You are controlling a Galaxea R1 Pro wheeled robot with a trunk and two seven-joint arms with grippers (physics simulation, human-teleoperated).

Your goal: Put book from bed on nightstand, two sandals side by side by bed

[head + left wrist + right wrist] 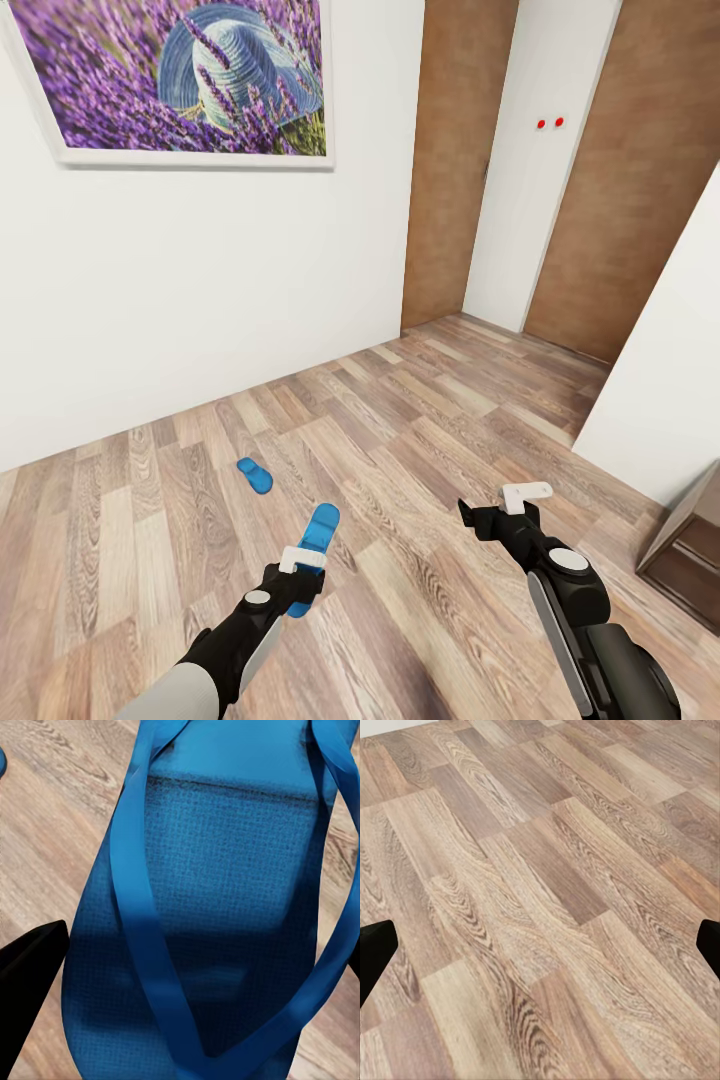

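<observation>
1. a framed lavender picture (180,80) hangs on the white wall at far left, above the wood floor (420,420).
2. one loose sandal (254,475) lies flat on the floor left of centre, beyond the left arm and a little left of it. its long axis runs from far left to near right.
3. the left gripper (300,575) sits low, just left of centre, and carries the held sandal (318,545). the sole sticks out forward and up past the fingers, its long axis pointing away from the robot and slightly right. in the left wrist view the held sandal's straps and textured sole (217,907) lie right between the dark fingers (30,982), so the grip looks closed on it.
4. the loose sandal lies near the held one, apart from it, and the left arm is plainly the nearer of the two.
5. the right gripper (500,508) hovers over bare floor right of centre. the right wrist view has its fingertips (375,952) at the far edges with planks between, so it stands wide and carries nothing.
6. i judge the free right arm would have to reach across leftward for the loose sandal.
7. a dark wooden cabinet edge (690,550) shows at near right; brown doors (455,160) stand far right.
</observation>
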